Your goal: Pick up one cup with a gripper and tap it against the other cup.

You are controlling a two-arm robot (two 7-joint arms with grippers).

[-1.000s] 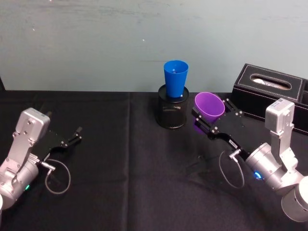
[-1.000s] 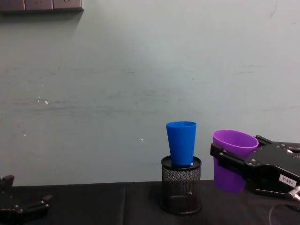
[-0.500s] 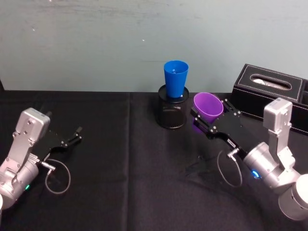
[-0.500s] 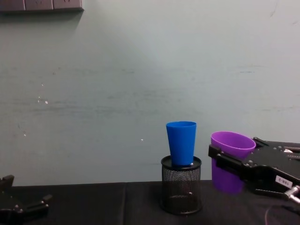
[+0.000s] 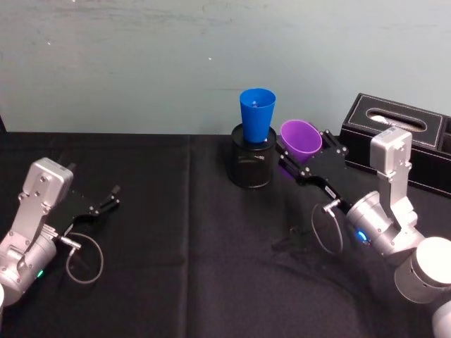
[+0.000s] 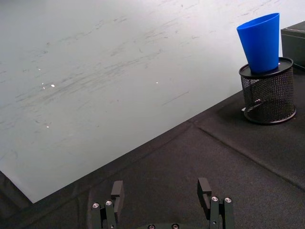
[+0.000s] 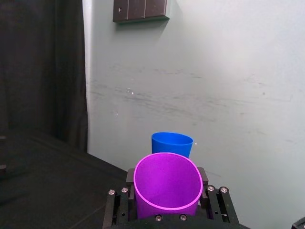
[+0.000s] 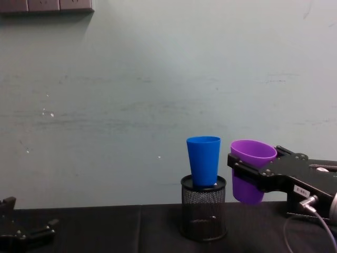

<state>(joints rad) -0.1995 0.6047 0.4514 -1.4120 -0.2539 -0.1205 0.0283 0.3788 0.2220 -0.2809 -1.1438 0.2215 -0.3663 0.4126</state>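
Purple plastic is pinched between the right gripper's [image 8: 255, 159] fingers: the purple cup [image 8: 249, 174] hangs clear of the cloth [image 5: 183, 282], its mouth tipped slightly. Just past the fingertips, apart by a narrow gap in the chest view, the blue cup [image 8: 204, 159] stands on a mesh holder [image 8: 203, 208]. The tap looks close at hand. It is best done as a short, gentle sideways nudge, so purple wall meets blue wall above the holder's rim and the black fingers strike nothing. The blue cup looks loosely seated and tall, so a hard knock could tilt it off. The left gripper [image 6: 160, 190] idles low over the cloth, fingers wide, well apart from both cups.
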